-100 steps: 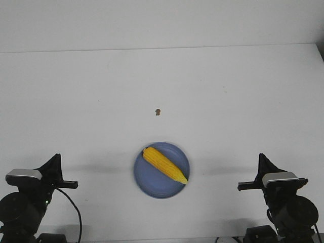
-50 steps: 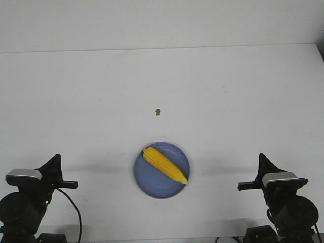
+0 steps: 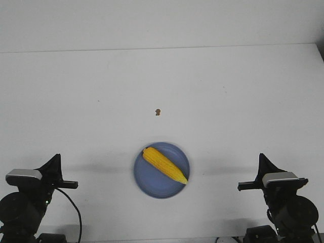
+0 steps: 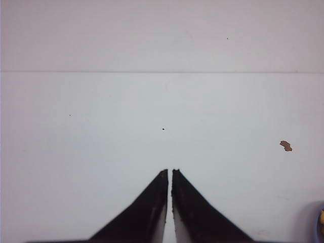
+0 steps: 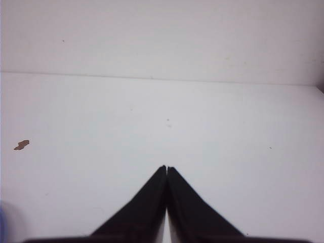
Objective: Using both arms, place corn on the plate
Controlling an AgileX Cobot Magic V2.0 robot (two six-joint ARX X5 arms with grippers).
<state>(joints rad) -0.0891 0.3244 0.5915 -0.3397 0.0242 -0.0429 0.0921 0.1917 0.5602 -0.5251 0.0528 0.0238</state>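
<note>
Nothing moved; both arms (image 3: 30, 195) low, retracted.

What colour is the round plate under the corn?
Periwinkle blue; the round shallow plate shows best in the front view.

You've got two black arms, one in each lower corner of the front frame. The left arm (image 3: 23, 205) has a silver-grey block on top, rounded black joint housings below it and a thin black cable looping down its inner side. The right arm (image 3: 286, 202) matches it: grey block, black round housings. Each ends in a pointed black triangular tip. In both wrist views you see two tapering matte black fingers (image 4: 152, 212) (image 5: 147, 212), plain, no markings.
</note>
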